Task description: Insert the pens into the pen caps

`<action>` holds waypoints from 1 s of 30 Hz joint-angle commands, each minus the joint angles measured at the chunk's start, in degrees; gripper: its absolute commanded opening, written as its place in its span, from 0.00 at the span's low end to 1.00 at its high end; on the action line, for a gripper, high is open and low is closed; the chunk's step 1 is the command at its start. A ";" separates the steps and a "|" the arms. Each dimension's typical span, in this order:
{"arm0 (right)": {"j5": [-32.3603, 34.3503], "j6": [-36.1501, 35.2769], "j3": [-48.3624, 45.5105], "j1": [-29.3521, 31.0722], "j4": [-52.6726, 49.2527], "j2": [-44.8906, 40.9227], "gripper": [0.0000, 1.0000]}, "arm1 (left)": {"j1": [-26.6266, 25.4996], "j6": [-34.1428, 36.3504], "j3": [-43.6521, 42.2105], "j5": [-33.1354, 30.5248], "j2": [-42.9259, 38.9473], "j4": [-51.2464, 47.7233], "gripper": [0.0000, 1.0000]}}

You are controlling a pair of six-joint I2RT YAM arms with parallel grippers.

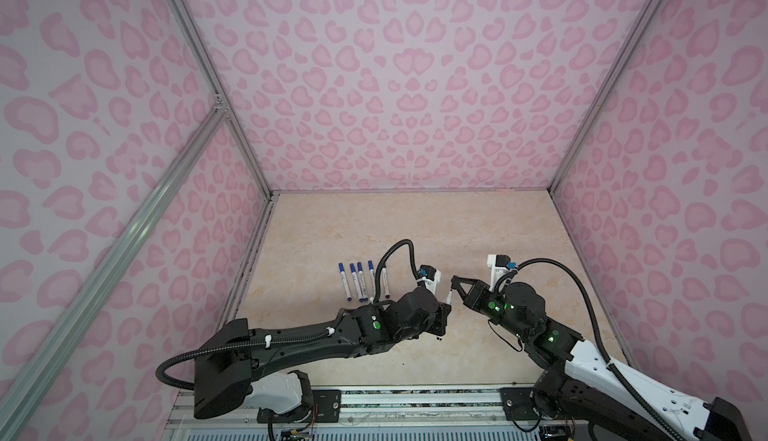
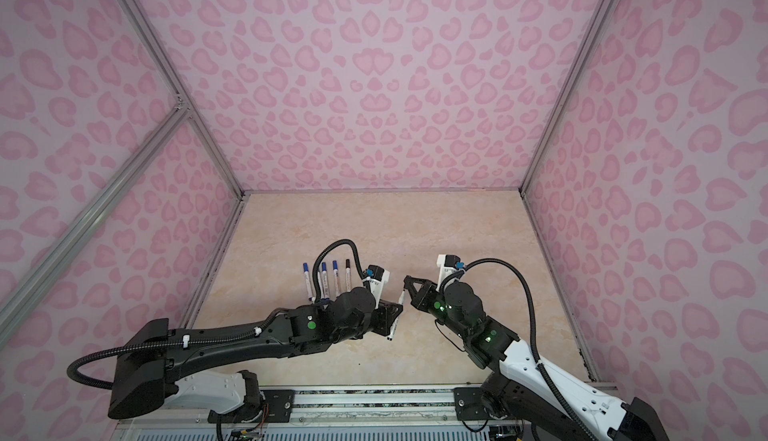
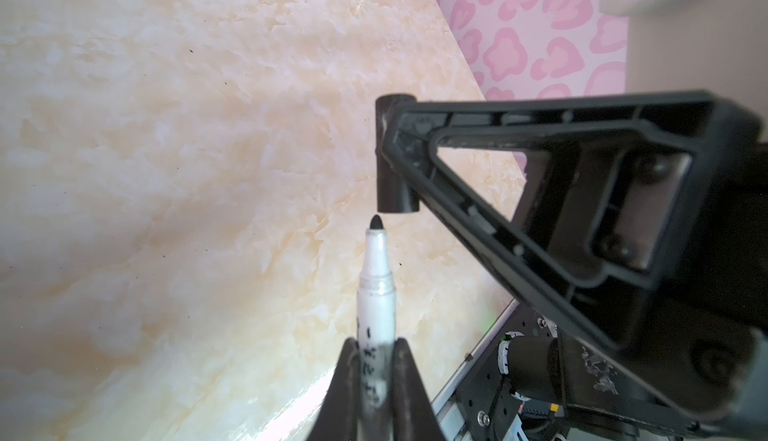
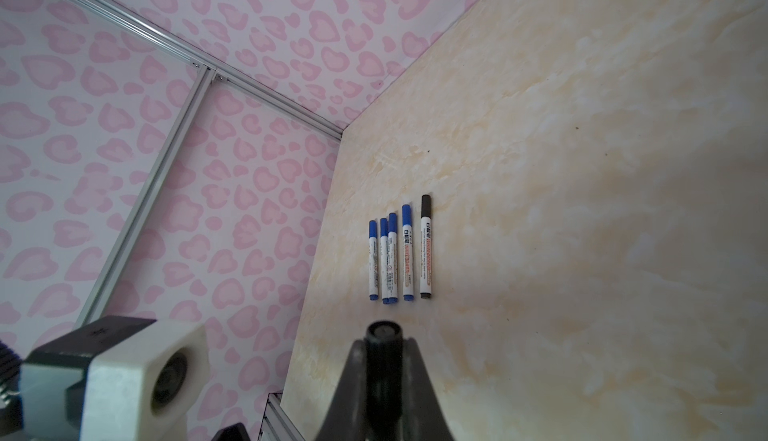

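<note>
My left gripper (image 3: 376, 341) is shut on an uncapped white pen (image 3: 376, 276), whose black tip points at a black pen cap (image 3: 397, 156). The cap sits between the fingertips of my right gripper (image 4: 382, 343), which is shut on it. The pen tip lies just short of the cap's open end and slightly off its axis, a small gap apart. In both top views the two grippers (image 1: 444, 314) (image 1: 454, 281) meet above the table's middle, the pen (image 2: 400, 298) slanting up between them. The cap (image 4: 382, 331) shows end-on in the right wrist view.
Several capped pens (image 1: 359, 281) lie side by side on the marble table (image 1: 457, 227) left of the grippers, most with blue caps (image 4: 405, 252) and one with a black cap (image 4: 425, 247). Pink patterned walls close in the sides and back.
</note>
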 commanded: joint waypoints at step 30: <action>0.96 0.50 1.02 3.45 2.07 2.87 0.00 | 4.59 2.66 4.80 0.73 0.88 0.31 0.03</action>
